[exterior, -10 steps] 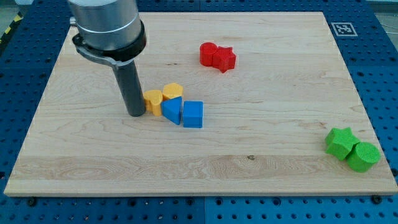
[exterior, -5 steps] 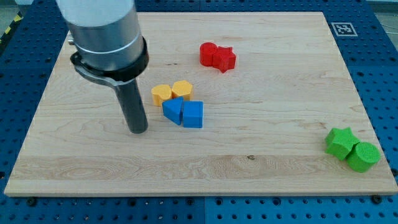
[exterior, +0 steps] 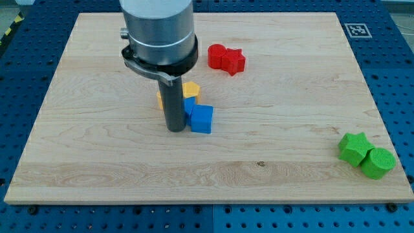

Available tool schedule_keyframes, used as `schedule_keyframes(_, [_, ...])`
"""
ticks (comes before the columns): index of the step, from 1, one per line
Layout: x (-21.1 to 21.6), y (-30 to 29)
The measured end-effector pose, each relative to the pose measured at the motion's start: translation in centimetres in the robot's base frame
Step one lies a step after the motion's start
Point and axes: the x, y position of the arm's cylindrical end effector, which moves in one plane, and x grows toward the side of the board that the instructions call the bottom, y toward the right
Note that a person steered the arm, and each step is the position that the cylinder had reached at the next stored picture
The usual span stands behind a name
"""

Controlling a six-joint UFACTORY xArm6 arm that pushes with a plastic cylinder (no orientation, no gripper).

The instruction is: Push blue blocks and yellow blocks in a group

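My tip (exterior: 175,129) rests on the wooden board (exterior: 284,149) just left of the blue cube (exterior: 202,119). The rod hides most of a second blue block (exterior: 188,114) between it and the cube. Behind them a yellow block (exterior: 191,90) shows at the rod's right and the edge of another yellow block (exterior: 159,100) at its left. All four blocks sit packed together in one cluster near the board's middle, with my tip against its lower left side.
Two red blocks (exterior: 226,59) touch each other at the view's upper middle. A green star-like block (exterior: 353,147) and a green cylinder (exterior: 378,162) sit together at the lower right edge.
My tip moved from the left of the yellow blocks down and then right, to the front of the cluster. The yellow blocks shifted slightly right against the blue ones.
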Motion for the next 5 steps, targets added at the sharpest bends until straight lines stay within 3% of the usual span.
schedule_keyframes(1, [3.4,0.3])
schedule_keyframes(2, [3.7,3.8])
schedule_keyframes(5, [-0.4,5.6])
